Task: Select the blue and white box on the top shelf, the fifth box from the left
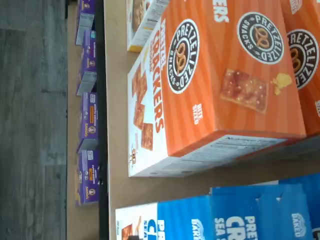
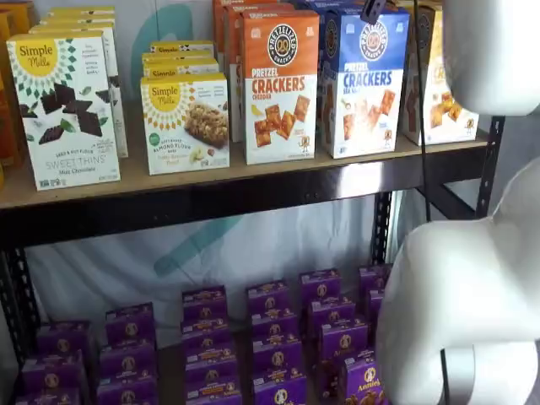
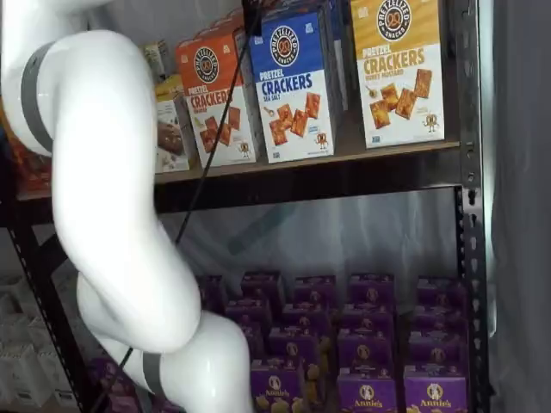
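White arm [image 3: 103, 224] fills foreground in both shelf views; top shelf [image 2: 211, 190] carries blue and white box [image 2: 364, 84] upright btwn orange cheddar box [image 2: 280, 89] & yellow-topped box [image 3: 400, 73]; gripper [image 2: 372, 10] above it, jaws closed, nothing held.

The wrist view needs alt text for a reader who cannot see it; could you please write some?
Close view of an orange pretzel cracker box standing on the top shelf, with the blue and white box beside it. Small purple boxes sit on the level below.
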You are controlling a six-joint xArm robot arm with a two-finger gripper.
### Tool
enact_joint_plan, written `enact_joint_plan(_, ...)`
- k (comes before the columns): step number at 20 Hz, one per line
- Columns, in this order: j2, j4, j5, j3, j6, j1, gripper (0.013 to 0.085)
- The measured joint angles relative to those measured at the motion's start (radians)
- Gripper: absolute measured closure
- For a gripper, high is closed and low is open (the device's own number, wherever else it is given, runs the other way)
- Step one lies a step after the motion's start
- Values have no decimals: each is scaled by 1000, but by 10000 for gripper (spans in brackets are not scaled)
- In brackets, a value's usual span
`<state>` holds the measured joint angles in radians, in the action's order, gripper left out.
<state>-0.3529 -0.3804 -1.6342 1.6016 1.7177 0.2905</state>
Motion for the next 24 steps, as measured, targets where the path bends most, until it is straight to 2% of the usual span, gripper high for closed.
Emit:
enact_joint_plan(7,48,36,14,23,-3,-26,130)
enact_joint_plan(16,154,80,-74,142,-6,-39,130)
enact_joint_plan(24,173,110,-68,153,2,-45,130)
